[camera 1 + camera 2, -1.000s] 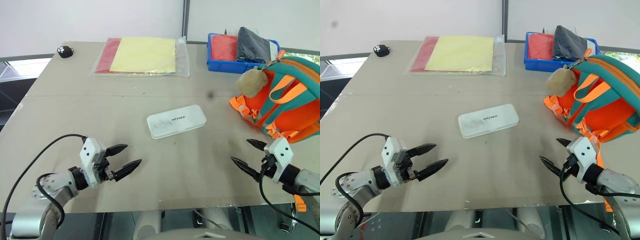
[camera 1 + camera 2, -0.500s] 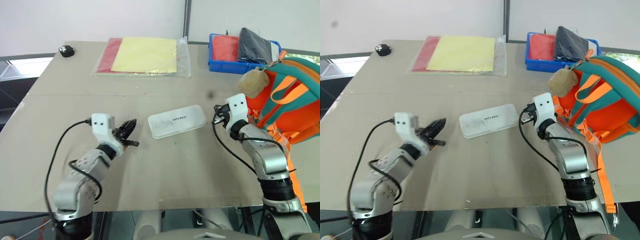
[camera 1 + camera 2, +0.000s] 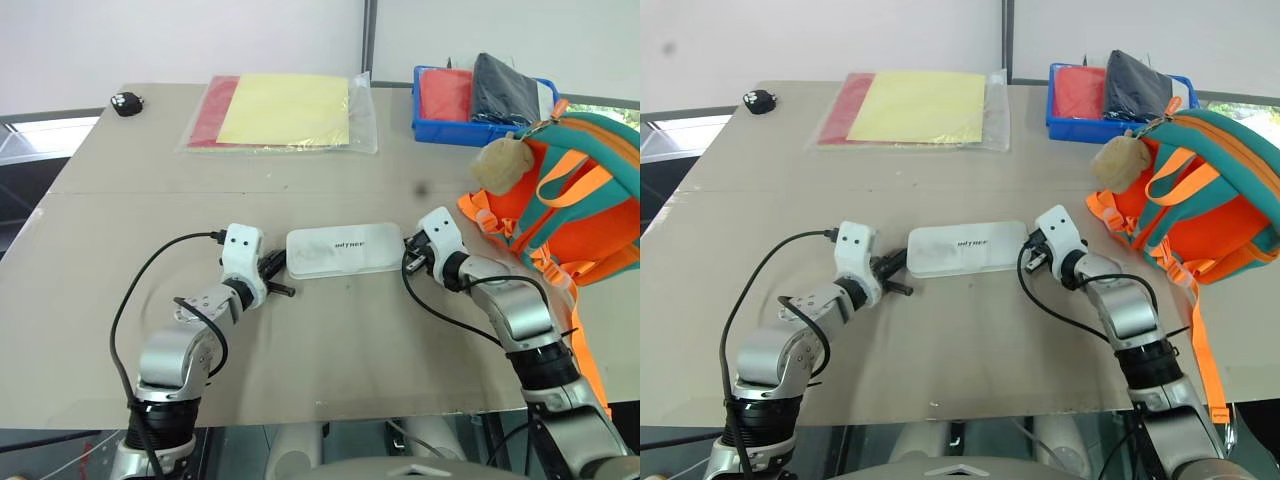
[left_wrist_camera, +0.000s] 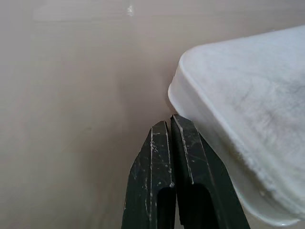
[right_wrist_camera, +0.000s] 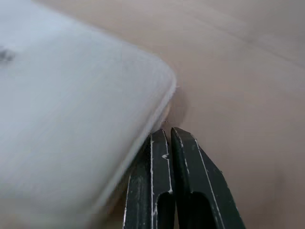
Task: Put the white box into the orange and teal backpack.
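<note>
- The white box [image 3: 344, 250] lies flat on the tabletop [image 3: 330, 350], near the middle, its long side running across the robot's front and its lid with the dark lettering facing up.
- The left gripper [image 4: 170, 125] is fully closed, fingers pressed together with nothing between them; its tip sits at the box's left end, right against the rounded corner in the left wrist view.
- The right gripper [image 5: 167, 132] is likewise closed tight and empty, its tip at the box's right end, just under the corner's edge.
- So the box sits pinched between two closed fingertips, one at each short end; neither gripper has hold of it in its fingers.
- The orange and teal backpack [image 3: 575, 200] stands at the right edge of the tabletop, just beyond the right arm, with a beige fuzzy charm [image 3: 503, 164] hanging on its far left side. I cannot see its opening from here.
- Step in hand, as I judge it: turn and slide the box straight on the tabletop with both closed tips, then let go.
- To do it well, press both tips inward evenly and at the same height on the end walls, so the box does not tip up or pop out.
- Keep the box flat on the tabletop as it turns, and move both arms together; uneven speed would loosen the pinch.
- Farther off, a clear sleeve of yellow and red sheets [image 3: 285, 110] and a blue tray [image 3: 432, 125] lie at the far edge, well apart from the path.
</note>
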Available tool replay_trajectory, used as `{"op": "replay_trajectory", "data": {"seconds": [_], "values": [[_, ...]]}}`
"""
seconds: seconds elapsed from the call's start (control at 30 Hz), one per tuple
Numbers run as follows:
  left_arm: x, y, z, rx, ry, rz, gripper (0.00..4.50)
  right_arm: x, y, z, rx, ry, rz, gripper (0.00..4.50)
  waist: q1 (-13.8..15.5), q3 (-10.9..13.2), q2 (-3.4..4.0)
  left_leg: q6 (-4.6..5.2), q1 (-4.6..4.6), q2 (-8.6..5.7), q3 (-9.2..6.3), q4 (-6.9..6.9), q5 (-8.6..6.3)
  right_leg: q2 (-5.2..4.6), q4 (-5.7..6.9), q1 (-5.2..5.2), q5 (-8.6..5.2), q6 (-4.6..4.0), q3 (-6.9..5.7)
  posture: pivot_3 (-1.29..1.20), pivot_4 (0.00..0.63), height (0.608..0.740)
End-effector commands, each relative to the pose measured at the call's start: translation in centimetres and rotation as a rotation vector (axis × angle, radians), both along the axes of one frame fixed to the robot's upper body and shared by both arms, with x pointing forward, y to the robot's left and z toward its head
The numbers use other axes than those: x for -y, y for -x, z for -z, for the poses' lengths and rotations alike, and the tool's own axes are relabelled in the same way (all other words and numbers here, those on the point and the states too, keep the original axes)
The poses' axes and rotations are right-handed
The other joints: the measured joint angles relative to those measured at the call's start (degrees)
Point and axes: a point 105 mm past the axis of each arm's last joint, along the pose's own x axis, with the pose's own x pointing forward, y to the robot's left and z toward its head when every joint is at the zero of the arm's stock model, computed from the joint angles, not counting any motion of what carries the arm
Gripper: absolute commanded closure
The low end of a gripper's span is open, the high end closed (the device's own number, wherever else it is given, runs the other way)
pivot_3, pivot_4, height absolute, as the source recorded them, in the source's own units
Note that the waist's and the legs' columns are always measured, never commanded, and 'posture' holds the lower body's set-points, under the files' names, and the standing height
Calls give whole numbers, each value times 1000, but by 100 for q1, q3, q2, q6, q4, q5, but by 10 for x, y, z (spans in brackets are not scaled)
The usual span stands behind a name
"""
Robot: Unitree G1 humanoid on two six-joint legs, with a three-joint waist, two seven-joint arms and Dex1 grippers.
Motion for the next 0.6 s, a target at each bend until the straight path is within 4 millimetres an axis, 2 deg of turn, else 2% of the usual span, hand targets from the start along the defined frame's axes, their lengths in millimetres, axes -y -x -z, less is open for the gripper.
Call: {"op": "replay_trajectory", "data": {"seconds": [0.03,0.1,0.17,0.23,0.27,0.3,0.37,0.43,0.47,0.5,0.6], "values": [[16,18,-2,-13,37,137,4376,-7,23,-4,-7,-26,-46,4500,-4,-1,4,0,4,0,3,-6,0,-1,-2,0,0,0,2,0,150,740],[13,25,-3,-21,42,166,4376,-1,26,-3,-11,-27,-15,4500,-13,-3,3,0,7,0,6,-6,0,-2,-2,0,0,0,3,0,150,740],[5,31,-3,-48,61,172,3574,2,31,-4,-17,-28,-8,4500,-4,-3,3,0,8,1,5,-5,0,-2,-2,0,-11,-18,2,0,150,740],[-9,35,-6,-70,75,173,3203,9,32,-4,-7,-3,3,4500,3,-4,1,0,9,0,5,-1,1,-3,-2,0,-13,-23,2,0,150,740],[-16,38,-9,-81,82,170,2557,14,31,-4,5,16,12,4500,-1,-4,1,0,9,1,4,2,1,-3,-2,0,-13,-23,2,0,150,740],[-23,40,-12,-92,95,172,2240,18,30,-5,14,30,21,4500,-4,-3,3,0,9,2,6,4,1,-3,-1,0,-13,-23,2,0,150,740],[-31,46,-18,-123,120,200,1317,25,29,-7,21,41,33,4500,-5,-2,3,0,9,3,9,5,1,-4,-2,-1,-14,-23,3,0,150,740],[-39,52,-27,-192,197,232,352,32,26,-10,35,53,47,4500,3,0,4,0,7,4,8,6,1,-4,-2,-1,-14,-23,1,0,150,740],[-43,55,-33,-249,263,250,62,36,24,-13,42,58,51,4500,10,0,4,0,6,4,8,5,1,-4,-2,-2,-14,-23,1,0,150,740],[-45,57,-37,-287,310,265,62,39,23,-14,47,61,53,4500,19,2,3,0,5,3,7,5,1,-4,-3,-1,-15,-22,0,0,150,740],[-52,63,-28,-491,381,246,62,38,17,-17,67,68,46,4500,-5,6,4,1,2,2,1,8,1,-3,-4,-2,-16,-19,-7,0,150,740]]}}
